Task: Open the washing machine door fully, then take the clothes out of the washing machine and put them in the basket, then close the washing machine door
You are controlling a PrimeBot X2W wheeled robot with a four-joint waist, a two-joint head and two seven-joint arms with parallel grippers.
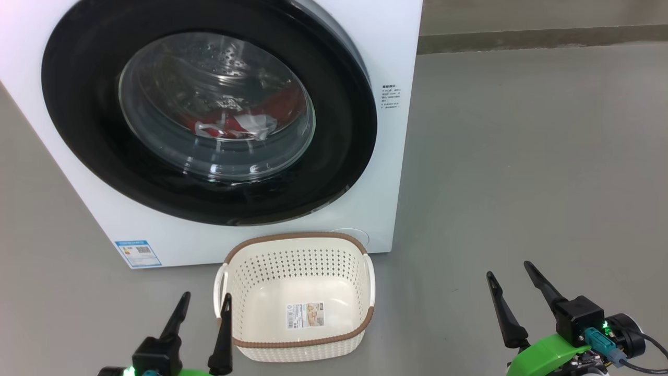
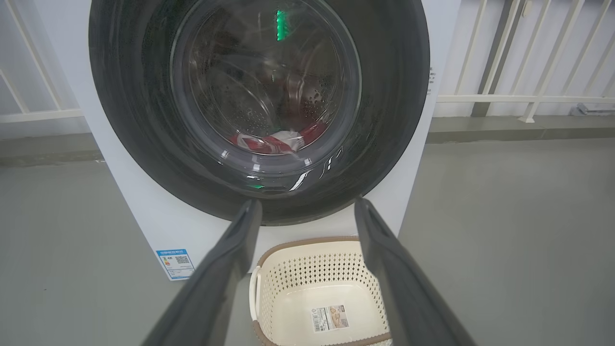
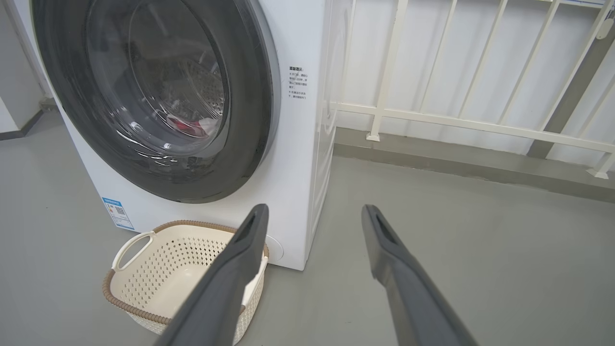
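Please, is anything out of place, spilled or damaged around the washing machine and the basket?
Nothing stands out. The basket stands upright and empty before the washing machine; the clothes lie inside, behind the washing machine door. No spill or damage shows.

Smooth grey floor, white metal railing on a low grey kerb, pale wall behind, even light

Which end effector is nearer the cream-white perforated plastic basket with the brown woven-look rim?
Left. The left end effector sits open close beside the left handle of the basket; the right end effector, also open, is well off to its right.
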